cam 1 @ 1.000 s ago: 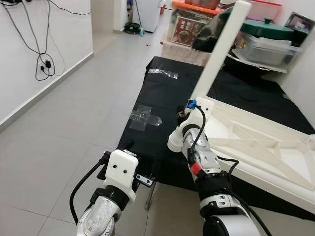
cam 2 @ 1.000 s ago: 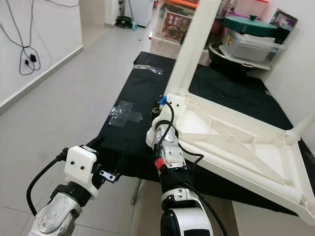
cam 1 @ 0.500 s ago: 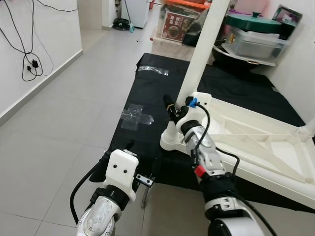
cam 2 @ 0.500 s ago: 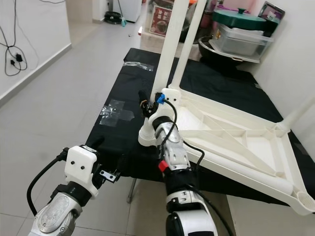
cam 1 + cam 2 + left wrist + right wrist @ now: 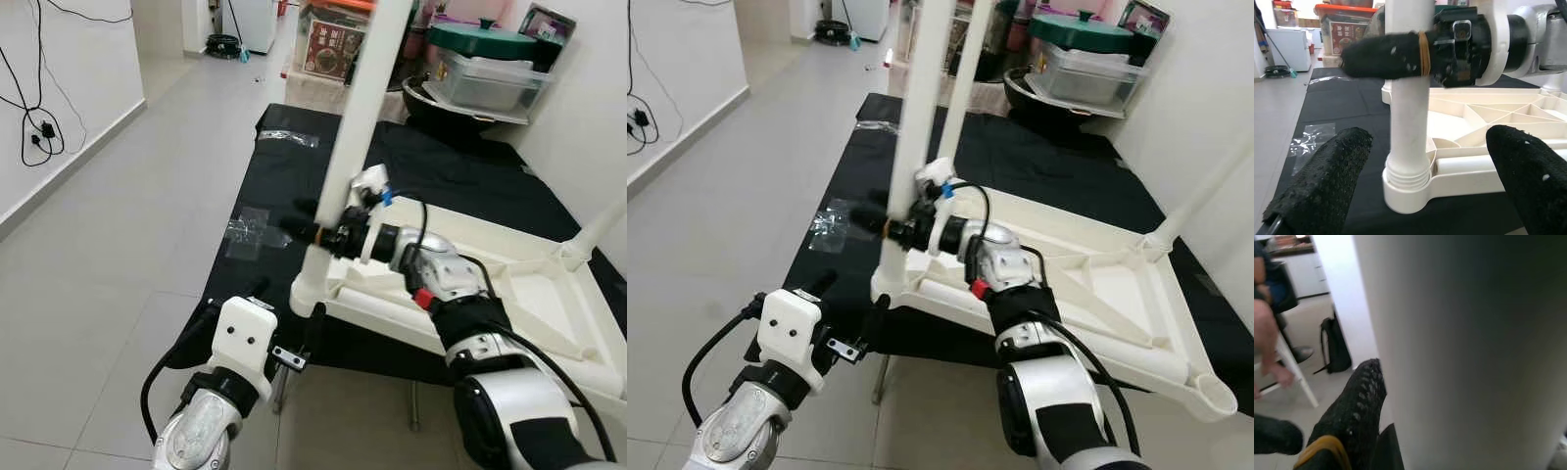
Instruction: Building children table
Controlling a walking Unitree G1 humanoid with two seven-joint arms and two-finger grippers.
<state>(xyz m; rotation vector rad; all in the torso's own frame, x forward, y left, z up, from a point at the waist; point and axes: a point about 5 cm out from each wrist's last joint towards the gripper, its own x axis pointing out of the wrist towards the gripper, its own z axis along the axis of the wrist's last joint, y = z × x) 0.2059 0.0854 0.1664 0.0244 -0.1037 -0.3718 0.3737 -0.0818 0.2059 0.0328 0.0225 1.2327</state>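
Observation:
The white children's table (image 5: 509, 284) lies upside down on a black-covered platform (image 5: 245, 176). One white table leg (image 5: 358, 117) stands upright in the near-left corner socket (image 5: 1406, 188). My right gripper (image 5: 312, 225) reaches in from the right and is open around this leg just above the socket, one black finger (image 5: 1383, 55) crossing in front of it. In the right wrist view the leg (image 5: 1474, 357) sits pressed against a finger (image 5: 1354, 406). My left gripper (image 5: 284, 305) hovers low at the platform's front edge, open, facing the socket. Two more legs (image 5: 970, 69) (image 5: 1205, 186) stand at other corners.
Clear tape patches (image 5: 245, 227) stick to the black cover. Storage boxes and a green-lidded tub (image 5: 485, 59) crowd the far end. Cables (image 5: 34, 127) hang on the left wall, with tiled floor (image 5: 108, 225) on the left. A seated person's leg (image 5: 1268, 342) and a black bag (image 5: 1334, 347) are nearby.
The head camera has shifted. My right gripper swung from beside the corner socket to across the upright leg and is open around it. The left gripper has stayed low and open.

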